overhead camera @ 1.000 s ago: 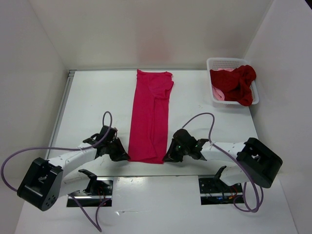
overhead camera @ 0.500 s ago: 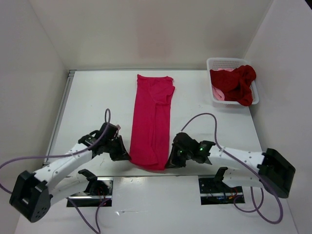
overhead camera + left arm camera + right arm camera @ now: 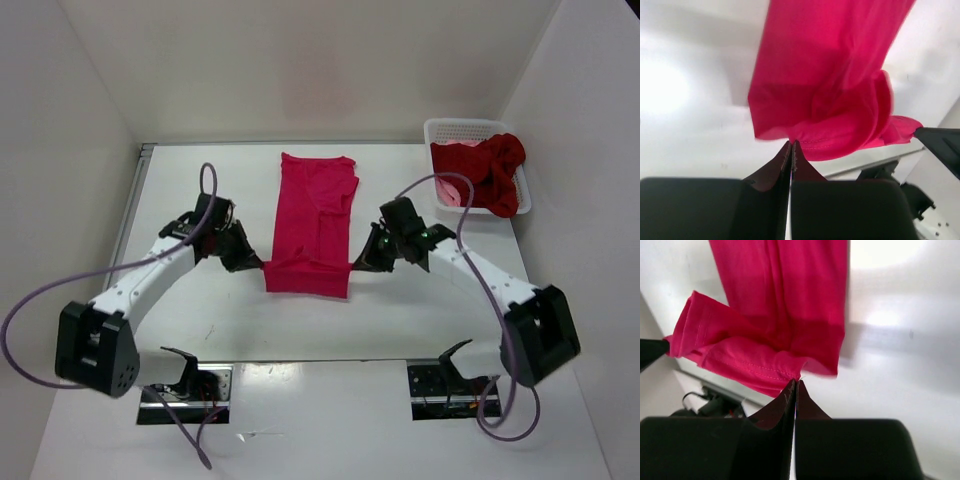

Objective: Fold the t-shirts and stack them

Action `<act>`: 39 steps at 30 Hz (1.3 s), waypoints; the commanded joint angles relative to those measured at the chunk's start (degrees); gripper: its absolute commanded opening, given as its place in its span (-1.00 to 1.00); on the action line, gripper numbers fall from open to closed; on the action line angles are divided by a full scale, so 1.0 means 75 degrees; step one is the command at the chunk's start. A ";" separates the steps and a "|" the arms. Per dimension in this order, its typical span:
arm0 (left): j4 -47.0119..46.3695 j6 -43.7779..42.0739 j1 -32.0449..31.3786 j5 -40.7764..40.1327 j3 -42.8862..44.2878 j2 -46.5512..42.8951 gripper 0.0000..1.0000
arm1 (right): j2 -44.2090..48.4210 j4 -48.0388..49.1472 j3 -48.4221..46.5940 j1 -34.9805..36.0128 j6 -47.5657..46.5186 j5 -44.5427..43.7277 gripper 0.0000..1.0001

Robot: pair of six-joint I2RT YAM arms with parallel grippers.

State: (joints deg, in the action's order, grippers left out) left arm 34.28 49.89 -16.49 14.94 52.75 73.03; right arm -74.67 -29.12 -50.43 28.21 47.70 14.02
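Slippage looks likeliest: the left end effector (image 3: pixel 256 265) and right end effector (image 3: pixel 357 265) are each clamped on only a thin hemmed corner of the magenta t-shirt (image 3: pixel 312 215). The soft, limp knit could pull free, or uneven travel could skew the fold. The shirt lies as a long narrow strip mid-table (image 3: pixel 190 190), its near end raised and sagging. The dark red t-shirt (image 3: pixel 490 170) and salmon t-shirt (image 3: pixel 447 192) sit crumpled in the mesh basket (image 3: pixel 470 124).
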 commanded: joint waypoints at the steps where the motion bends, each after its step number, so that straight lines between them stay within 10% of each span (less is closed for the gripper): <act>1: -0.0761 -0.0767 0.0218 -0.0304 0.1199 0.1192 -1.00 | -0.1056 0.0284 -0.1030 -0.0327 -0.1296 -0.0345 -1.00; 19: -0.1595 -0.1589 0.0359 -0.0795 0.5036 0.6045 -0.90 | -0.5579 0.0685 -0.4723 -0.1616 -0.2282 -0.0053 -1.00; 27: -0.1980 -0.1249 0.0663 -0.1535 0.4265 0.5497 -0.67 | -0.5911 0.0508 -0.5310 -0.1616 -0.2435 0.0029 -0.92; 34: -0.2214 -0.1085 0.0839 -0.1314 0.3678 0.4291 -0.34 | -0.5431 -0.0030 -0.5615 -0.1616 -0.2587 -0.0287 -0.26; 39: -0.2730 -0.0688 -0.0106 0.0035 0.2765 0.3809 -0.48 | -0.4927 -0.0125 -0.5534 -0.1382 -0.2587 -0.0626 -0.51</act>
State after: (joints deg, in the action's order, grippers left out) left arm 17.47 42.74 -11.57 9.15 76.93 103.37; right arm -117.05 -28.75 -89.78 16.40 29.08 11.73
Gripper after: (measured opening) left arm 0.269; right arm 0.300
